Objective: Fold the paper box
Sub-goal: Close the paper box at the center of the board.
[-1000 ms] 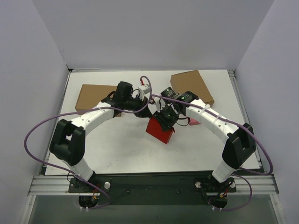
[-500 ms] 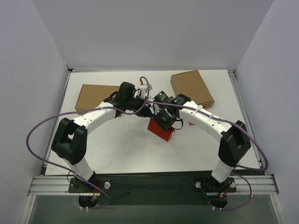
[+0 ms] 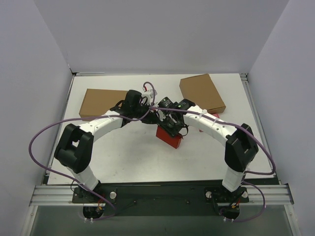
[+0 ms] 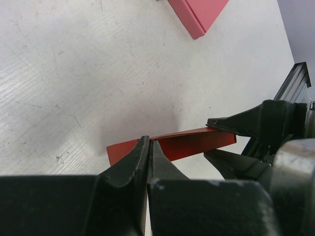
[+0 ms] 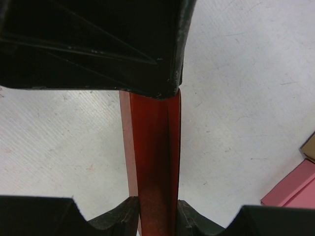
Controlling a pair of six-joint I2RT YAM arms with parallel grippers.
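The red paper box (image 3: 170, 137) stands partly folded at the table's middle, under both wrists. My left gripper (image 3: 156, 117) is shut on the thin edge of a red flap; in the left wrist view its fingertips (image 4: 149, 141) pinch the red sheet (image 4: 192, 144). My right gripper (image 3: 172, 126) is shut on the same box from the other side; in the right wrist view the red panel (image 5: 153, 142) sits squeezed between its jaws (image 5: 157, 205). The right fingers (image 4: 231, 123) also show in the left wrist view at the sheet's far end. Most of the box is hidden beneath the grippers.
A brown cardboard box (image 3: 101, 102) lies at the back left and another (image 3: 202, 92) at the back right. A small pink box (image 4: 199, 12) lies just right of the red one, also in the right wrist view (image 5: 293, 189). Grey walls enclose the table.
My right wrist has swung left and closer to my left wrist over the red box. Less of the red box shows from above. The left arm has barely shifted.
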